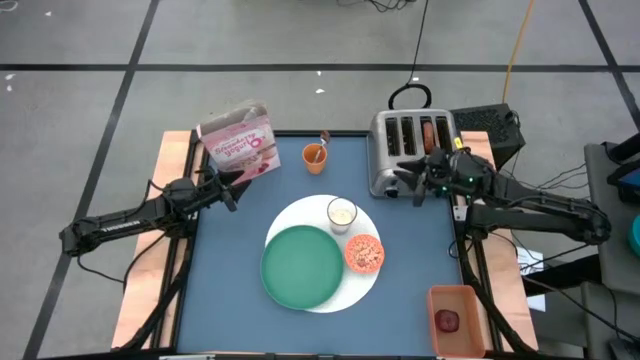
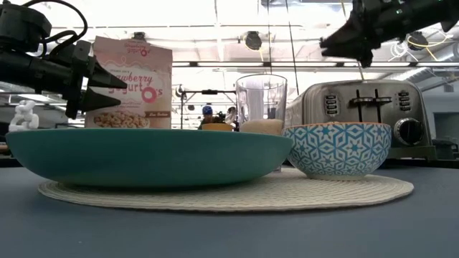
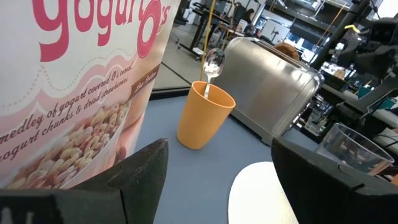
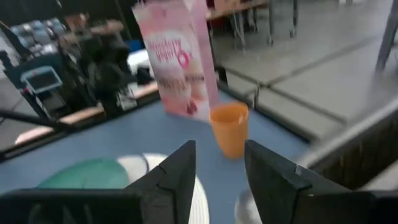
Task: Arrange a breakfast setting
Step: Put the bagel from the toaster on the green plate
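A white round mat (image 1: 372, 285) lies mid-table. On it rest a green plate (image 1: 302, 265), a milky glass (image 1: 342, 213) and a patterned bowl (image 1: 364, 254) with pinkish contents. A metal spoon (image 3: 212, 62) stands in an orange cup (image 1: 315, 157) at the far side. A brown bagel (image 1: 429, 133) sticks out of a toaster slot. A dark red fruit (image 1: 447, 320) lies in an orange tray at the near right. My left gripper (image 1: 232, 187) hangs open beside the cereal box. My right gripper (image 1: 412, 185) hangs open above the table by the toaster's near side. Neither holds anything.
The silver toaster (image 1: 410, 150) stands at the far right and the pink cereal box (image 1: 240, 140) at the far left. The orange tray (image 1: 455, 318) sits on the table's near right corner. Bare blue table (image 1: 230, 300) lies left of and in front of the mat.
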You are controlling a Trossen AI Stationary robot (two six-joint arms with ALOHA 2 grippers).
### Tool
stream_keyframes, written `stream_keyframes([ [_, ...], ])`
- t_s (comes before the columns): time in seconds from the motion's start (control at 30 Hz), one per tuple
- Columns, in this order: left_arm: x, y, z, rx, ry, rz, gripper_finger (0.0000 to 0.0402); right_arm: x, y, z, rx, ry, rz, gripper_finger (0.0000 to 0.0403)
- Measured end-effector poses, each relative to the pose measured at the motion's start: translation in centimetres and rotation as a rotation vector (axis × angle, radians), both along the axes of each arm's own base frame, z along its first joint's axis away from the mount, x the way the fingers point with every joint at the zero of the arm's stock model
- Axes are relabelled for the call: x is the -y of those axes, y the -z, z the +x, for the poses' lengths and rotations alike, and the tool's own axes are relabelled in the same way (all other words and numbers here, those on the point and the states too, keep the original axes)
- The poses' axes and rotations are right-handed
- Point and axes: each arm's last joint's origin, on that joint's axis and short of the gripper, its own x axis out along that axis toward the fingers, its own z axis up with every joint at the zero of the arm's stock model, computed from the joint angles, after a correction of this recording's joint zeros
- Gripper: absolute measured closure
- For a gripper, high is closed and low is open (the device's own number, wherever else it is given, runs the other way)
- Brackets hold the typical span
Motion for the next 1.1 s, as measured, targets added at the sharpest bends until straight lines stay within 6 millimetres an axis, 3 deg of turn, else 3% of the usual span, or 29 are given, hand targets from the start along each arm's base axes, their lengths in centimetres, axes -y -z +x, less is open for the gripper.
stream_keyframes([
  [0.17,0.0,0.0,0.0,-0.003,0.000,0.005,0.0114,0.4,-0.6,0.2,0.048,0.092,-0.067,0.0273],
  [0.37,0.0,0.0,0.0,-0.004,0.000,0.005,0.0114,0.9,-1.0,-0.2,0.017,0.331,-0.159,0.0273],
  [0.53,0.0,0.0,0.0,-0.004,0.001,0.005,0.0114,1.4,-2.8,-0.8,0.025,0.536,-0.195,0.0273],
  [0.67,0.0,0.0,0.0,-0.004,0.001,0.004,0.0114,2.0,-4.5,-1.2,-0.071,0.699,-0.202,0.0273],
  [0.93,0.0,0.0,0.0,-0.003,0.000,0.002,0.0114,3.4,-7.1,-1.0,-0.284,0.798,-0.086,0.0273],
  [1.1,0.0,0.0,0.0,-0.003,0.000,0.002,0.0114,4.8,-8.3,-0.1,-0.317,0.819,-0.006,0.0273],
])
